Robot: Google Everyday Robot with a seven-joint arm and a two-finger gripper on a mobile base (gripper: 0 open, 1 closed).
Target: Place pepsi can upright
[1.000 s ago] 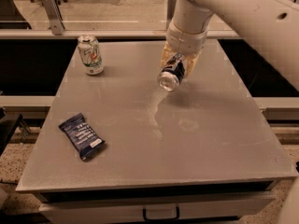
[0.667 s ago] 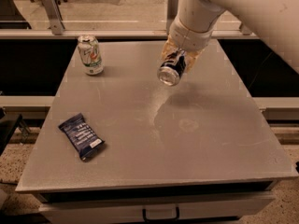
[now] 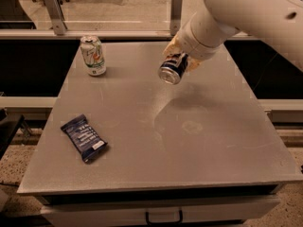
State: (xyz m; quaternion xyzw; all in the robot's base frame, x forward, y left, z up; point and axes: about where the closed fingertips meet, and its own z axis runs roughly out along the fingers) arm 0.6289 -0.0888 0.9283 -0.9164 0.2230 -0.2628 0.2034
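Note:
The pepsi can (image 3: 172, 68) is a small blue can with a silver end facing the camera. It hangs tilted in the air above the far middle of the grey table (image 3: 156, 126). My gripper (image 3: 181, 56) is shut on the pepsi can, its tan fingers (image 3: 170, 47) on either side of the can's upper part. The white arm reaches in from the upper right. The can's logo is hidden.
A white and green can (image 3: 93, 55) stands upright at the table's far left. A dark blue flat snack wrapper (image 3: 84, 137) lies at the front left. A glass barrier with metal posts (image 3: 176, 13) runs behind the table.
The gripper with the pepsi can has risen and the arm has swung further in from the right. The can now points its silver end more toward the camera.

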